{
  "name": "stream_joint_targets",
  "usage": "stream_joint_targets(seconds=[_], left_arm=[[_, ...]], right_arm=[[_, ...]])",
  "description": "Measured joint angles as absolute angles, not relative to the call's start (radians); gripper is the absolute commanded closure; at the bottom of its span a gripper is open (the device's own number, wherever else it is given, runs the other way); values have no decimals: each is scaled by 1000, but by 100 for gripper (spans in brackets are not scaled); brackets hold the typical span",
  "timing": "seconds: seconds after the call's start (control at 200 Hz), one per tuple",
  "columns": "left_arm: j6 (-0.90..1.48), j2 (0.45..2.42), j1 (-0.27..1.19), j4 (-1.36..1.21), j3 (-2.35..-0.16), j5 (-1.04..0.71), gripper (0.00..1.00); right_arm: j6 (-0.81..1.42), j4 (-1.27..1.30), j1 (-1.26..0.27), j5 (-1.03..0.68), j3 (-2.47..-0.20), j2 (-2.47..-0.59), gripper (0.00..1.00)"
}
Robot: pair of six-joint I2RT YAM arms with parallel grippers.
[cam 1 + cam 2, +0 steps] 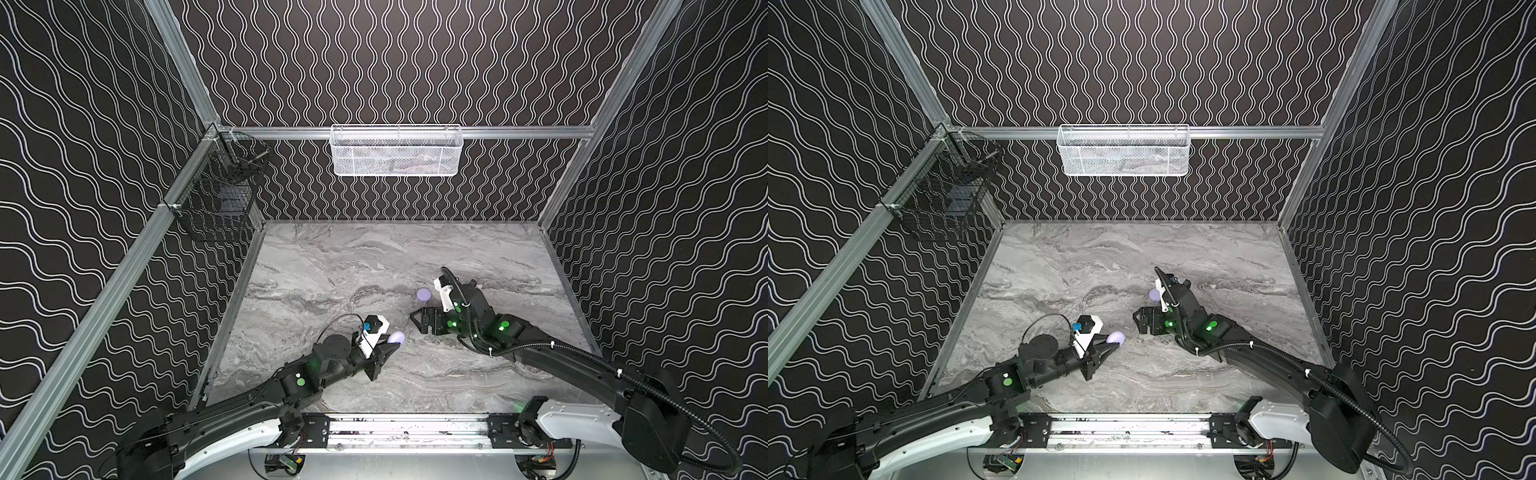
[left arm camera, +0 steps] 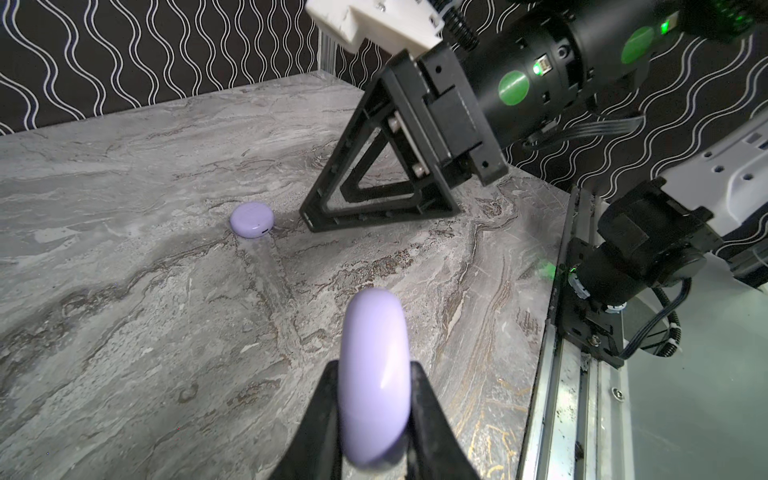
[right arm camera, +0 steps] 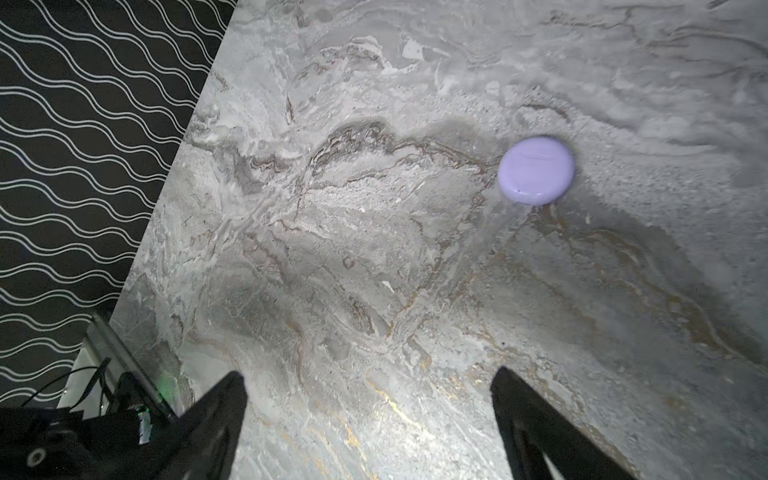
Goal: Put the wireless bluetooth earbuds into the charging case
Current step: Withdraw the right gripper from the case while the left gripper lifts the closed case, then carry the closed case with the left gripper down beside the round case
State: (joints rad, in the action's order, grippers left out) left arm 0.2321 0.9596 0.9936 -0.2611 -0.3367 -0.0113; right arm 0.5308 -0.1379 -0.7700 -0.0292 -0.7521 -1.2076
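Note:
My left gripper (image 1: 392, 343) (image 2: 372, 370) is shut on a round, closed lavender charging case (image 1: 397, 336) (image 1: 1116, 336) (image 2: 374, 374), held on edge well above the marble table (image 1: 332, 266). A second closed lavender case (image 1: 424, 294) (image 1: 1154, 295) (image 2: 252, 220) (image 3: 536, 170) lies flat on the table. My right gripper (image 1: 415, 322) (image 1: 1138, 320) (image 3: 368, 382) stands open beside that case with nothing between its fingers; one finger (image 2: 374, 218) shows in the left wrist view. The earbuds are out of view.
A white mesh basket (image 1: 395, 151) hangs on the back wall and a black wire basket (image 1: 216, 195) on the left wall. A metal rail (image 1: 407, 430) runs along the table's front edge. Patterned walls close in three sides.

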Motion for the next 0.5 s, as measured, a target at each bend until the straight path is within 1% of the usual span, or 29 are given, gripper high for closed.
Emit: stream_joint_targets(seconds=[0.28, 0.501], left_arm=[[248, 1070, 957, -280, -427, -6, 83], [286, 1146, 870, -314, -476, -45, 83]], right_arm=[[526, -116, -744, 51, -703, -1164, 1], [503, -91, -741, 155, -648, -1151, 0]])
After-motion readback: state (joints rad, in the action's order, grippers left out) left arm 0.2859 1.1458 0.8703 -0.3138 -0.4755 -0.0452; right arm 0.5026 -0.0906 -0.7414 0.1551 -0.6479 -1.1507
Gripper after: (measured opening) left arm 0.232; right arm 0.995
